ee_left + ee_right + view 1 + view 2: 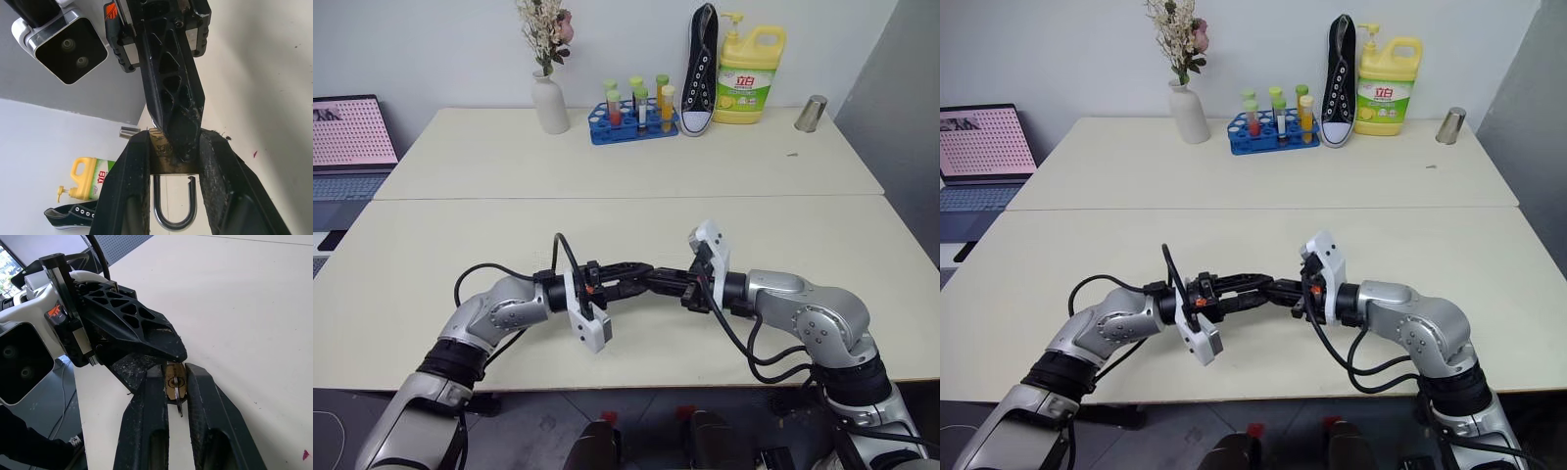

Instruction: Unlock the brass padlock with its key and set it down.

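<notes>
Progress: unlocking seems done, nothing set down yet.

- Two-part cream tabletop (460,284): one; both arms meet just above its near part.
- Left gripper (168,161), black two-finger: one; jaws clamped on padlock body.
- Right gripper (176,387), black two-finger: one; jaws closing on padlock body.
- Small golden-brass rectangular padlock (164,159): one; silver U shackle looks sprung at one end.
- Thin silvery key (179,404): one, in keyhole.

Left: confirm shackle free, place lock on tabletop.

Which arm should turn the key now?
Neither. The right claw has its fingers closing on the sides of the brass padlock, and the shackle looks sprung already, so the key probably needs no more turning. The left claw clamps the lock body and should hold steady.
</notes>
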`<state>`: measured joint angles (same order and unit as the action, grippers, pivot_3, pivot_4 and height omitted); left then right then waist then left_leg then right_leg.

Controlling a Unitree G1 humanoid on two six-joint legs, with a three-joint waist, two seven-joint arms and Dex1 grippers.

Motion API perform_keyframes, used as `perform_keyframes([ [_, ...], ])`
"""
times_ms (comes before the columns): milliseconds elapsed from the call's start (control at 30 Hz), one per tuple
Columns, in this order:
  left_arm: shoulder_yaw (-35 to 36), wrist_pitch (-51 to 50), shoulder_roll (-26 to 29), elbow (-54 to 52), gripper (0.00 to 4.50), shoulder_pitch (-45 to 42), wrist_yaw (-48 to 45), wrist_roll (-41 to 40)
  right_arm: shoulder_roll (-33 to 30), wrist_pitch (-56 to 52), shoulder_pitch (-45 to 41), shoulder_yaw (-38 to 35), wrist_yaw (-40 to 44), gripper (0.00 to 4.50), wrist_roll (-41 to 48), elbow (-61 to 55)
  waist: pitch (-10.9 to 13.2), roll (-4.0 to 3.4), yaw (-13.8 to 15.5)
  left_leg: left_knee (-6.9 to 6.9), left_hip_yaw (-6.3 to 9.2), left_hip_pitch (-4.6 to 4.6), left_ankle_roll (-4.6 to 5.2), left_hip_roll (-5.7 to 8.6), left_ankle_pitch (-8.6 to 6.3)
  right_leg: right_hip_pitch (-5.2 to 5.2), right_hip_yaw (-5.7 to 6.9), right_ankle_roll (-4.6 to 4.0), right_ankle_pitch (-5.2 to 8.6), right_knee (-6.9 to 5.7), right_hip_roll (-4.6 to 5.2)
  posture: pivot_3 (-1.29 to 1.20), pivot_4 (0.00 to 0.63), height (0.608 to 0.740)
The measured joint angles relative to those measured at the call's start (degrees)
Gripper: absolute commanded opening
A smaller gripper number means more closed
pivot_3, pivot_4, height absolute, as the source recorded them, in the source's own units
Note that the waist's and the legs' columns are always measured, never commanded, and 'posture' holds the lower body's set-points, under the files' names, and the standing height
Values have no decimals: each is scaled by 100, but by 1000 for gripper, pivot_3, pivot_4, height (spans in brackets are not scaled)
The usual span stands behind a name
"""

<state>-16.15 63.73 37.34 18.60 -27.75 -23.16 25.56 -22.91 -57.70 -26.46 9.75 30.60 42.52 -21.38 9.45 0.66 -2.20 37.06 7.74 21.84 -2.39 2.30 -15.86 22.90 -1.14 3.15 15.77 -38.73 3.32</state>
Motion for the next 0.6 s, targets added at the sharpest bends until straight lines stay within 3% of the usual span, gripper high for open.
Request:
perform_keyframes([
  [167,-46,-20,58,0,965,15,-132,-191,53,0,3,11,64,181,-82,0,0,0,-2,0,0,1,0,0,0,5,-3,0,0,-3,0,0,150,740],
  [433,-150,-183,248,-305,3552,337,-419,-1072,72,0,11,1,63,179,-139,6,0,0,-11,-1,2,5,0,-2,0,26,-20,0,0,-15,1,0,150,740],
  [533,-89,-342,404,-586,4353,597,-516,-1469,-3,31,23,-5,87,179,-242,8,0,0,-14,-2,2,4,0,-1,0,27,-25,0,0,-15,1,0,150,740],
  [600,-31,-691,405,-691,4500,772,-568,-1709,-77,85,27,-8,123,179,-309,10,0,0,-12,-1,2,4,0,-1,0,27,-25,0,0,-15,1,0,150,740],
])
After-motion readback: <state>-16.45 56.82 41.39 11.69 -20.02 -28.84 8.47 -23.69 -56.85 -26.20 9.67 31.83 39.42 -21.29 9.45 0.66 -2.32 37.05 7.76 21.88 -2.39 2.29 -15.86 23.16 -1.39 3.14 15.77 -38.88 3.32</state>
